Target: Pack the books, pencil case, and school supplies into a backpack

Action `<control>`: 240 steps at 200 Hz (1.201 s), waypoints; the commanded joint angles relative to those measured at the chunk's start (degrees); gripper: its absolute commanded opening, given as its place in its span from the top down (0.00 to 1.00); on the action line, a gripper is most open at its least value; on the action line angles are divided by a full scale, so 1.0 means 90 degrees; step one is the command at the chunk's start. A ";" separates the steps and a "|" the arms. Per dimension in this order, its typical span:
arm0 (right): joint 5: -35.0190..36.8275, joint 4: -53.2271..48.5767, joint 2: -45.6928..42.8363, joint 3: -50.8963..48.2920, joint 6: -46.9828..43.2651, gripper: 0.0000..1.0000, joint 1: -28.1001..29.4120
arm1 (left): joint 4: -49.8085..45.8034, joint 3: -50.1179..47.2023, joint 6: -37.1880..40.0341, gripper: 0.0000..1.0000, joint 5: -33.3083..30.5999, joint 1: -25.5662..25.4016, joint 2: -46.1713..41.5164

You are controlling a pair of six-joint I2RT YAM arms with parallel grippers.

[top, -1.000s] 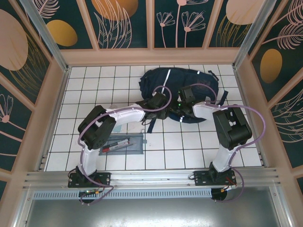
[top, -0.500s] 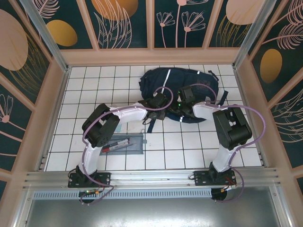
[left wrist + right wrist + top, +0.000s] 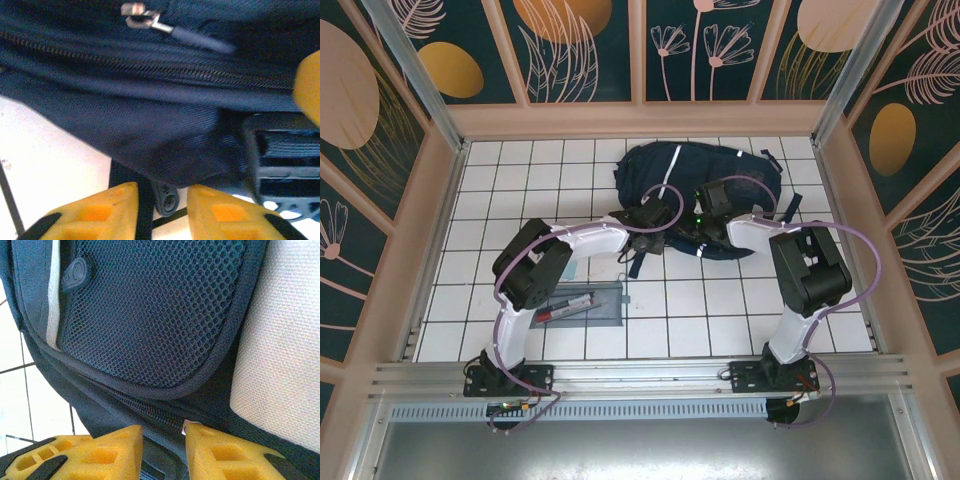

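Backpack (image 3: 150, 315) bears a round badge (image 3: 76, 272), lettering unreadable.

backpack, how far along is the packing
Nothing visibly packed: the pencil case lies on the table outside the backpack. In hand: the left gripper and right gripper are at its near edge, by a zipper that looks shut. Left: opening it, loading the case.

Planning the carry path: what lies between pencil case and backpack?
Top view: between pencil case and backpack, white tiles, the left arm crossing above, and a loose dark strap.
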 commanded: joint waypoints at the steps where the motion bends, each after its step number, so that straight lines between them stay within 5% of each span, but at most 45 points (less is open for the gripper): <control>1: 0.0088 -0.0307 0.0212 0.0187 -0.0138 0.70 0.0034 | -0.0428 -0.0198 0.0137 0.65 -0.0316 0.0119 -0.0234; 58: 0.0098 -0.0407 0.0241 0.0299 -0.0202 0.70 0.0079 | -0.0253 0.0139 0.0159 0.62 -0.0038 0.0239 0.0108; 114: 0.0080 -0.0394 0.0285 0.0330 -0.0222 0.70 0.0091 | -0.0118 0.0815 -0.0020 0.48 0.0731 0.0245 0.0373; 173: 0.0137 -0.0383 0.0193 0.0205 -0.0236 0.70 0.0108 | -0.0455 0.0744 0.0139 0.65 0.0309 0.0249 0.0777; 227: 0.0166 -0.0423 0.0085 0.0180 -0.0265 0.70 0.0113 | -0.0392 0.0677 0.0113 1.00 0.0129 0.0294 0.0686; 240: 0.0222 -0.0459 0.0030 0.0185 -0.0289 0.70 0.0109 | -0.0392 0.0698 0.0131 1.00 0.0095 0.0313 0.0544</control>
